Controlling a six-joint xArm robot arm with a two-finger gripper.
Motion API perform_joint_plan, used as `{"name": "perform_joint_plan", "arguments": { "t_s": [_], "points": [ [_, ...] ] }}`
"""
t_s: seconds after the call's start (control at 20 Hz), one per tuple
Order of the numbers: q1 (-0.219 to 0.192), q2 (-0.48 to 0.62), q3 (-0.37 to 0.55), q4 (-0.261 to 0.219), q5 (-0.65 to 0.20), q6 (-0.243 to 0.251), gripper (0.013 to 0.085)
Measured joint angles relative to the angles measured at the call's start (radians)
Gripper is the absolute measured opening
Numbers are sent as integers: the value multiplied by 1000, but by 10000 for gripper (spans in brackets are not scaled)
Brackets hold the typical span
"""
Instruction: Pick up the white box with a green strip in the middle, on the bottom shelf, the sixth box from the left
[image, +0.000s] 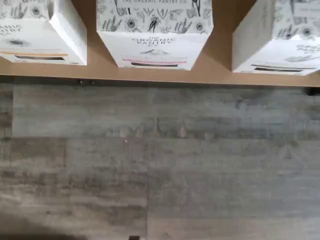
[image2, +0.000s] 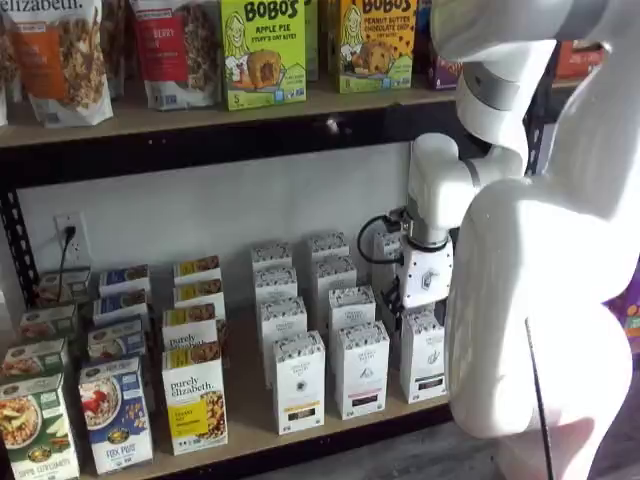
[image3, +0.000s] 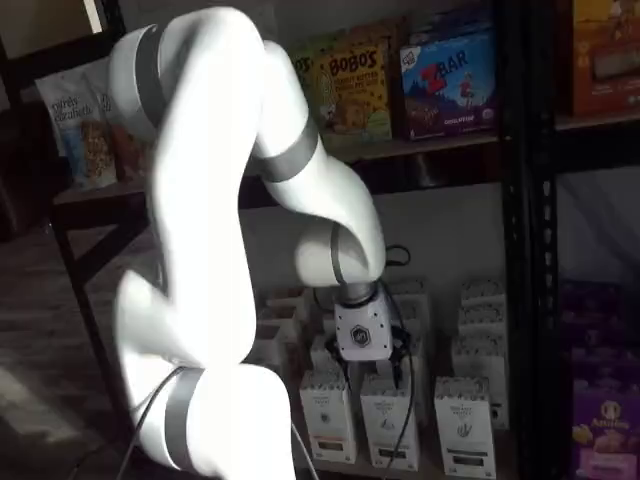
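Observation:
The white box (image2: 423, 355) with a dark strip near its base stands at the front right of the bottom shelf (image2: 250, 425). It also shows as the white box (image3: 465, 425) and, in the wrist view, as the white box (image: 280, 45) on the tan bottom shelf (image: 220, 50). My gripper (image3: 392, 372) hangs over the floor, in front of the neighbouring pink-strip carton (image3: 390, 425). Its black fingers are partly hidden, they hold nothing, and they stand spread wide. The pink-strip carton (image: 155, 45) lies centred in the wrist view.
An orange-strip white carton (image2: 298, 380) stands left of the pink one (image2: 362, 368), with more white cartons behind. Further left are the purely elizabeth box (image2: 195, 400) and other cereal boxes. A black upright (image3: 520, 250) rises to the right. Grey floor (image: 160, 160) lies before the shelf.

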Motion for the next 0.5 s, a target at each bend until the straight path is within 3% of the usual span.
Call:
{"name": "perform_joint_plan", "arguments": {
  "t_s": [0.15,0.35,0.5],
  "points": [
    [-3,69,-23,12,-51,-13,850],
    [-11,156,-62,-42,-92,31,850],
    [-11,221,-92,0,-141,-9,850]
  ]
}}
